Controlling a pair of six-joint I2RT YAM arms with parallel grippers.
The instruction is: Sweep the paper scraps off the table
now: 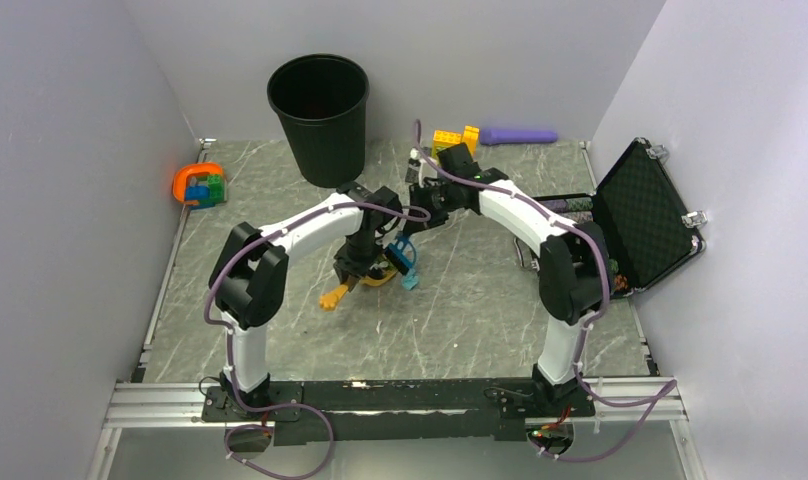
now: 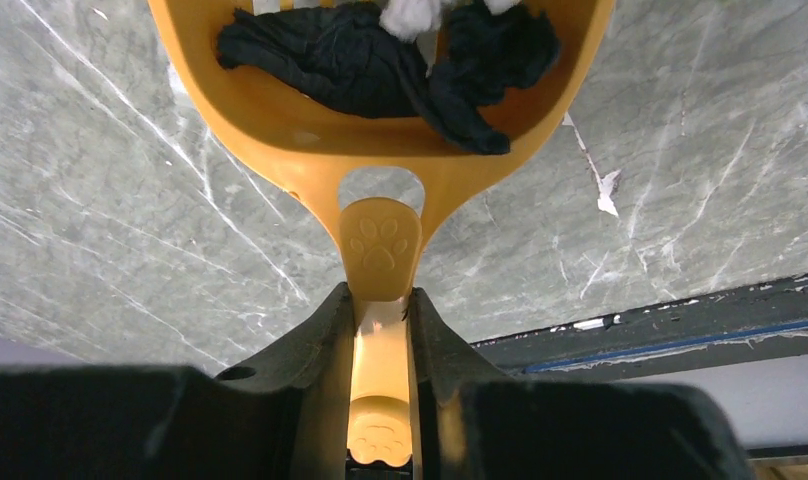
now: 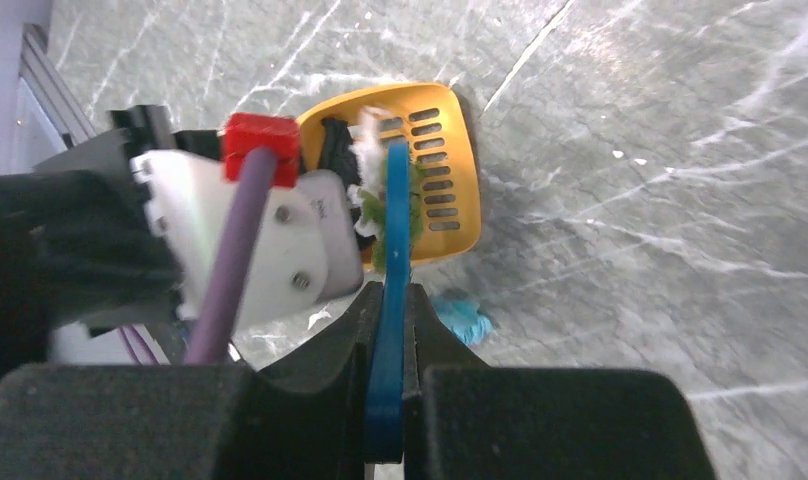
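1. Most of the scraps (image 2: 370,60) in view, dark and white, lay inside the orange scoop (image 2: 280,110). One teal scrap (image 3: 465,320) lay loose on the table (image 1: 460,300), just beside the scoop.
2. That teal scrap lay near the middle, about as near to either arm.
3. Your left gripper (image 2: 380,315) was clamped on the scoop's handle. The handle's long axis ran back towards the near-left.
4. Your right gripper (image 3: 388,300) pinched the handle of a blue brush (image 3: 395,200), which stood edge-on at the scoop; the teal scrap lay just to one side of it.
5. I could not tell whether the scoop touched the table.
6. The bin (image 1: 318,115) stood at the far edge beyond the left arm. The table near the scoop looked open, and the case (image 1: 645,215) was well apart on the right.
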